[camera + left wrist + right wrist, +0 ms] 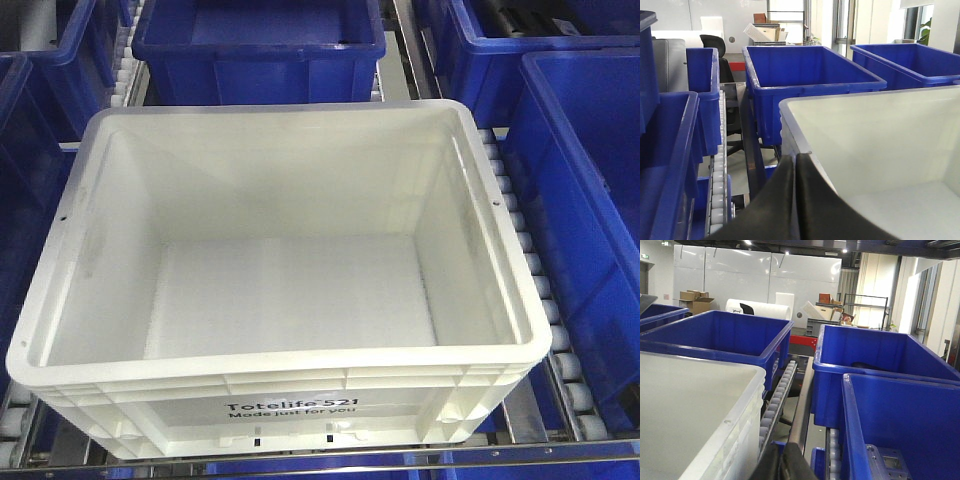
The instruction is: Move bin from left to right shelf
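Observation:
The white bin (300, 260), empty and printed "Totelife 521", sits in a lane of a metal rack with white rollers (522, 228). I cannot tell whether this rack is the right shelf. Only the tip of my right gripper shows in the front view, at the lower right edge. In the left wrist view my left gripper (795, 159) is shut, its dark fingers pressed together with nothing between them and its tips at the bin's (880, 150) left rim. In the right wrist view my right gripper (781, 454) is shut too. It is low, just outside the bin's (690, 405) right wall, over the roller track (777, 400).
Dark blue bins crowd every side: one behind (260, 40), one right (590, 180), one left (20, 200). The right blue bin (890, 425) stands close beside my right gripper. A roller strip (717, 185) and a dark rail run left of my left gripper.

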Tool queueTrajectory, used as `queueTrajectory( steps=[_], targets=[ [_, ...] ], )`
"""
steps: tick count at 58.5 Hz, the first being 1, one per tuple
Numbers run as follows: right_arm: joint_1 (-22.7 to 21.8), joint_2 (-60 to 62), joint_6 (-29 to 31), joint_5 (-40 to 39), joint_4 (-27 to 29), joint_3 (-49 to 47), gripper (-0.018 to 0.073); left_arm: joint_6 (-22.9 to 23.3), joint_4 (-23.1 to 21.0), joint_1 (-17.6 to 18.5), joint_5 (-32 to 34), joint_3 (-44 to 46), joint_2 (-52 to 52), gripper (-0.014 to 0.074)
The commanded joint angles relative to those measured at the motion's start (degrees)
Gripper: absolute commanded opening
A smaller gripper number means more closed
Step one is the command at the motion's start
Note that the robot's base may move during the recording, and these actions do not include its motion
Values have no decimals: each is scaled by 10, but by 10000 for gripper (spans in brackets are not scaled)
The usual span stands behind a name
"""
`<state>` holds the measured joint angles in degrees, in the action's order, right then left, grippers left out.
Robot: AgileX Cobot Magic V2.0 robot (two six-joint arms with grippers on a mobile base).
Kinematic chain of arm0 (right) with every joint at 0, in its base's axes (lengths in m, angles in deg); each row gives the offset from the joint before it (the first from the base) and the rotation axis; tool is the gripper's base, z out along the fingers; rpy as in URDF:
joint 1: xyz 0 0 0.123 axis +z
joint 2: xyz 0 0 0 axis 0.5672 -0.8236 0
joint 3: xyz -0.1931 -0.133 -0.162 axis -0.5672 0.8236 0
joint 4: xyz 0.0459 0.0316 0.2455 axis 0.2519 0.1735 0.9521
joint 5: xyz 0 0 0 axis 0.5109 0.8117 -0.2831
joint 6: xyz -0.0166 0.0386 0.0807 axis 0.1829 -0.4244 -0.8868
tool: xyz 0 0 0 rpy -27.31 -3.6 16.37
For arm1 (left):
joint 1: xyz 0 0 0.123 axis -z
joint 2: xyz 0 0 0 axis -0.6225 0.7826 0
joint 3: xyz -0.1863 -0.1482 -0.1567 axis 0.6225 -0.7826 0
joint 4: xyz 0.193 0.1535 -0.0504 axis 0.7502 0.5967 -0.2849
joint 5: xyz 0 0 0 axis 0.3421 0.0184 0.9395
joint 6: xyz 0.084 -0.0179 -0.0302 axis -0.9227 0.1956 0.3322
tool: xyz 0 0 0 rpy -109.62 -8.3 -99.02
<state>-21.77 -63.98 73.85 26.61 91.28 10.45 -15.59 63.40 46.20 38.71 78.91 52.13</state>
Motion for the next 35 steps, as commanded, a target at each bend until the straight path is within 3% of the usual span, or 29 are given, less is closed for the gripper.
queueTrajectory(
  steps=[1, 35],
  targets=[
    [-2, -3, 9, -36, -1, -17, -8, 0, -1, 3, 48, 15, 6, -8],
    [-2, -3, 9, -36, -1, -17, -8, 0, -1, 3, 48, 15, 6, -8]
  ],
)
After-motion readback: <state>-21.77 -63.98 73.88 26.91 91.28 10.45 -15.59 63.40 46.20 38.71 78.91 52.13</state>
